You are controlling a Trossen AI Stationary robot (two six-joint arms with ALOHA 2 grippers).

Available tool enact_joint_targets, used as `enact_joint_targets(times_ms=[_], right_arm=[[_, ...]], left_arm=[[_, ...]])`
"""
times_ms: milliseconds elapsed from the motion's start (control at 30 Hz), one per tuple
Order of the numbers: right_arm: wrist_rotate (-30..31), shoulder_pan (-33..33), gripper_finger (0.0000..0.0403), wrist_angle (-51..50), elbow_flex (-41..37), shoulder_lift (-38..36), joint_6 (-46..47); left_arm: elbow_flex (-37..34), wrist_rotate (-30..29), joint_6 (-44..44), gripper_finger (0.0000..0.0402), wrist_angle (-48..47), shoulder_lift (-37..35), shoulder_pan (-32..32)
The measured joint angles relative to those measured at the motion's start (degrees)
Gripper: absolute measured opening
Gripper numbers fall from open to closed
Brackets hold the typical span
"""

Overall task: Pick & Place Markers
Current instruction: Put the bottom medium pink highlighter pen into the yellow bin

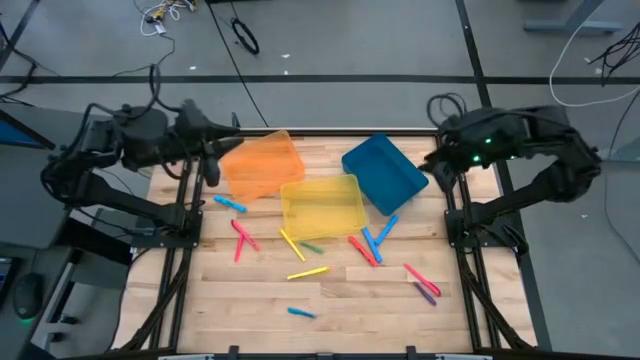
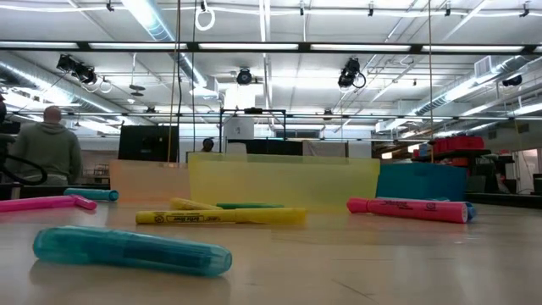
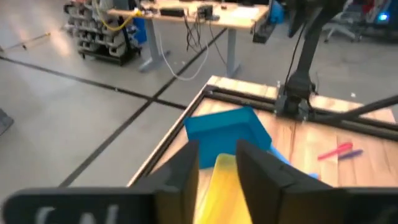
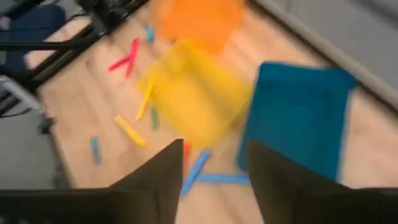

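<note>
Several markers lie flat and scattered on the wooden table: a blue one, pink ones, a yellow one, a red one, a purple one and more. The low view shows a teal marker and a yellow marker close by. My left gripper hovers open above the table's far left, beside the orange bin. My right gripper hovers open above the far right, beside the blue bin. Neither holds anything.
Three bins stand in a row at the table's far side: orange, yellow and blue. Black arm frames run along the left and right edges. A person stands in the room behind.
</note>
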Motion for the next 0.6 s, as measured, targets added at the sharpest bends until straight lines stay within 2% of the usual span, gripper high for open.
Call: enact_joint_targets(times_ms=[133, 267, 400, 600], right_arm=[[-4.76, 0.12, 0.022, -0.25, -3.69, 0.22, 5.42], [-8.88, 0.89, 0.0228, -1.06, -8.41, 1.08, 7.36], [-11.83, 2.82, 0.022, -0.37, -14.65, 3.2, 5.42], [-13.09, 6.21, 0.02, 0.24, -24.9, 6.41, 2.78]], left_arm=[[0.0, 0.58, -2.9, 0.0179, -2.49, 0.07, 0.09], [0.0, 3.37, -6.32, 0.0215, -7.07, 0.0, 1.22], [0.0, 3.68, -7.23, 0.0227, -11.57, 0.37, 2.92], [0.02, 3.53, -4.37, 0.0219, -11.33, 1.04, 5.58]])
